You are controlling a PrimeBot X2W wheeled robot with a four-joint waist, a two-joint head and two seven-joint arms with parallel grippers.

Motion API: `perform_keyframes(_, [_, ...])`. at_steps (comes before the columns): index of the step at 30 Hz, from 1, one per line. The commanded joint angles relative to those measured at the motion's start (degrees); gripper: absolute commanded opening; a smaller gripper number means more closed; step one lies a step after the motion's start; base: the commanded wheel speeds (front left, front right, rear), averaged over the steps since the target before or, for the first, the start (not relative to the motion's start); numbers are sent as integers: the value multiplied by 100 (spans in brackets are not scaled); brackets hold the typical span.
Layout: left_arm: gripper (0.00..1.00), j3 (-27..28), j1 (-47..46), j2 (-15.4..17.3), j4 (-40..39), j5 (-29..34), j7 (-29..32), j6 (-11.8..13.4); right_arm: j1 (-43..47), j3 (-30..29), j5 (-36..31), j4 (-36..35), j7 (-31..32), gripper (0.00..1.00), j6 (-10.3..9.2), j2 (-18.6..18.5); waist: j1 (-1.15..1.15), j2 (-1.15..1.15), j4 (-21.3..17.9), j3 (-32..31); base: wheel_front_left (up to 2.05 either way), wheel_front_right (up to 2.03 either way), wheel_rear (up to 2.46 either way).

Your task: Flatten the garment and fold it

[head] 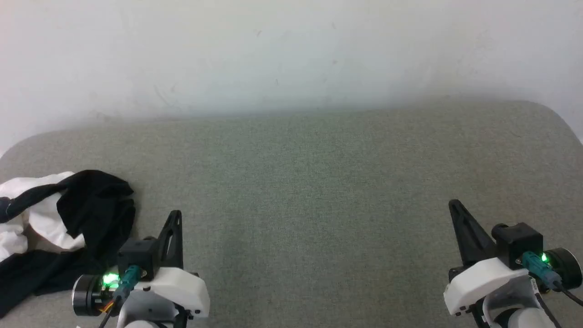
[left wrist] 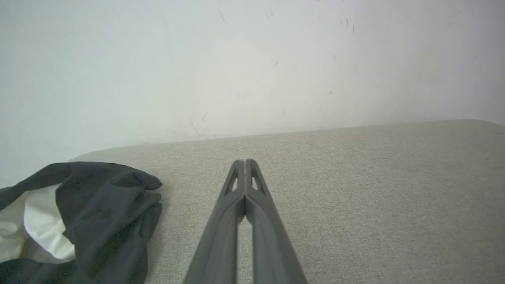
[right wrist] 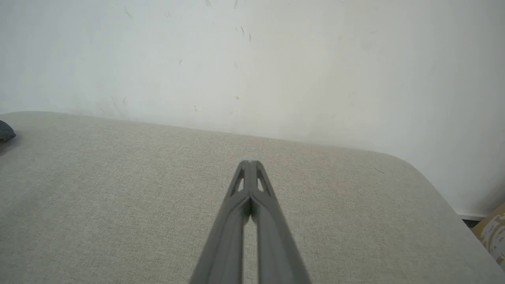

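While the garment (head: pixel 93 202) lies crumpled at the bench's (head: pixel 319 182) left end, we see our left pincer (head: pixel 176 215) and right pincer (head: pixel 453 205) pressed together, empty.

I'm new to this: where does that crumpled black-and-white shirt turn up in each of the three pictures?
Head view: the shirt lies crumpled at the lower left, beside the left hand.
Left wrist view: the shirt sits in the lower left corner.
Right wrist view: a small dark scrap at the left edge, probably the shirt.
Shared landmark: the white wall behind the grey cushion.
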Motion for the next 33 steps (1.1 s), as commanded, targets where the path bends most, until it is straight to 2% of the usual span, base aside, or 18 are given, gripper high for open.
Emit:
perform_keyframes(1, [0, 25, -69, -24, 13, 20, 1, -47, -83, 2, -27, 9, 4, 0, -6, 17, 0, 0, 0, 0, 0, 0, 0])
perform_keyframes(33, [0, 25, -69, -24, 13, 20, 1, -47, -83, 2, -27, 9, 4, 0, -6, 17, 0, 0, 0, 0, 0, 0, 0])
